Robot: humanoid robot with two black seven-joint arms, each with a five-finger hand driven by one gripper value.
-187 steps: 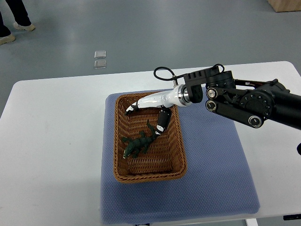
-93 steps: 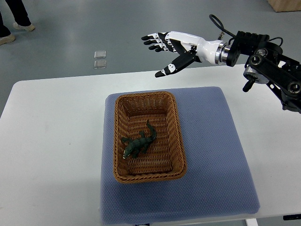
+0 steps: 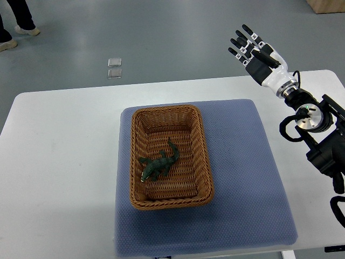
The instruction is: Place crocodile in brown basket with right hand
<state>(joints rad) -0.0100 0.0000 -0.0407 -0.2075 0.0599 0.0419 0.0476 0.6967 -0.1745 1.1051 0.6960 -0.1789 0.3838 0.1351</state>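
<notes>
Scanning from the left: a person's shoes [image 3: 16, 24] stand on the floor [image 3: 188, 38] way off to the left of the right robot hand [image 3: 256, 54]. Two small clear squares [image 3: 114, 68] lie on the floor too, also left of it.

Then comes the white table [image 3: 54, 162], with the brown basket [image 3: 166, 110] down and to the left of the robot hand, well apart from it. The crocodile [image 3: 159, 163] lies flat on the bottom of the basket, roughly in the middle, tail angled up toward the robot hand's side. The basket sits on a blue mat [image 3: 242, 178] that stretches out below the robot hand.

The robot hand itself is raised up near the table's far edge, fingers spread and straight, holding nothing. The left arm isn't in the shot.

So the placing looks done to me. What could go wrong from here? Mostly the arm. If it swings low across the mat on its way to rest, the forearm or fingers could clip the basket rim and shove it, or tip the crocodile out. It's light wicker on a soft mat, so I'd guess it slides easily. Go high and wide and it should be fine.
</notes>
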